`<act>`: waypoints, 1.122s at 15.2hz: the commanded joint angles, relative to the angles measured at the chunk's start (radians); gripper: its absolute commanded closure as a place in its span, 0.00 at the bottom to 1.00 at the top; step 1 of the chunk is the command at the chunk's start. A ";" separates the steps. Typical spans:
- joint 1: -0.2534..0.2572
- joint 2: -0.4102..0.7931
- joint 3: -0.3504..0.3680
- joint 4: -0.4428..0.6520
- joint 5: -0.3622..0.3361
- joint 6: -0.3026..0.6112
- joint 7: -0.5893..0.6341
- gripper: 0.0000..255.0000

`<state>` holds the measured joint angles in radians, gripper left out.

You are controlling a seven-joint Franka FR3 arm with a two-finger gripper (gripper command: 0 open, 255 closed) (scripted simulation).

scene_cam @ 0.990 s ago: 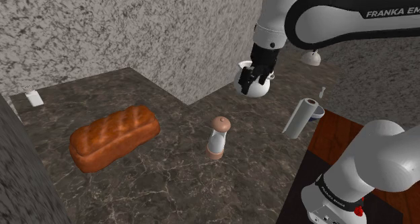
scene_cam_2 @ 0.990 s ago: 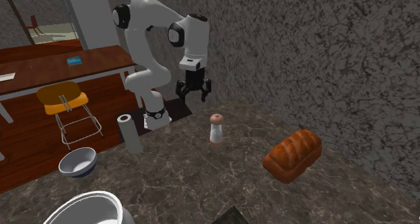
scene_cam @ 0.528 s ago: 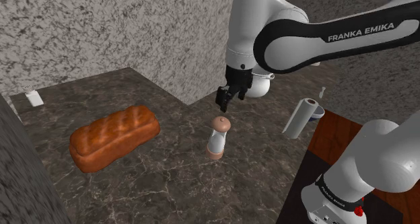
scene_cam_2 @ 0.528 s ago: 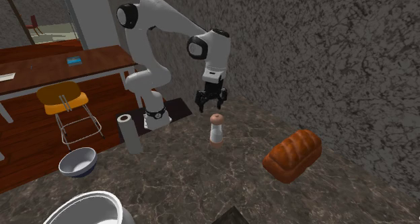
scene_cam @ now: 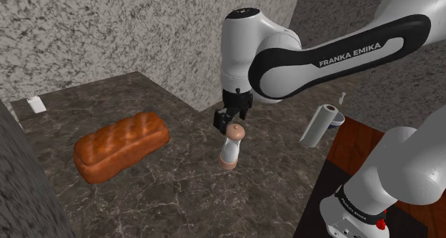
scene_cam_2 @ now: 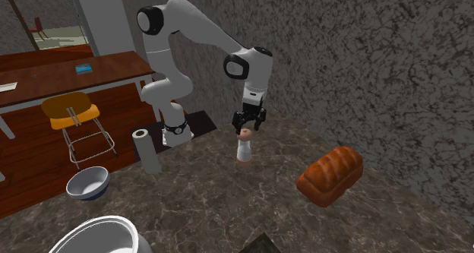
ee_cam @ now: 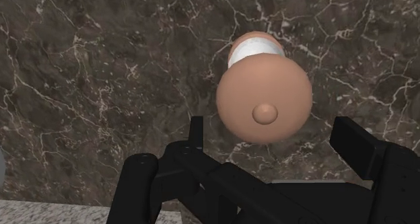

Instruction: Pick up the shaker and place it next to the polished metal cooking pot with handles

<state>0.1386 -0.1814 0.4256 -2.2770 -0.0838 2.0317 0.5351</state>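
in the last second i've swung the black two-finger gripper [scene_cam: 225, 122] over the white shaker with tan domed cap [scene_cam: 230, 149], now standing just below my open, empty jaws, so grasping comes next.

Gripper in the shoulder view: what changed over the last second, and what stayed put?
The gripper swung toward the shoulder view's left and came down to just above the shaker, fingers open, nothing gripped. The shaker, bread loaf and paper towel roll stayed put.
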 commanded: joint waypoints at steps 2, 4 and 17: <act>-0.002 0.016 0.001 -0.026 -0.009 0.041 0.008 0.00; -0.004 0.025 0.002 -0.040 -0.014 0.062 0.011 0.00; -0.004 0.025 0.002 -0.040 -0.014 0.062 0.011 1.00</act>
<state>0.1346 -0.1568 0.4270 -2.3170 -0.0980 2.0937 0.5464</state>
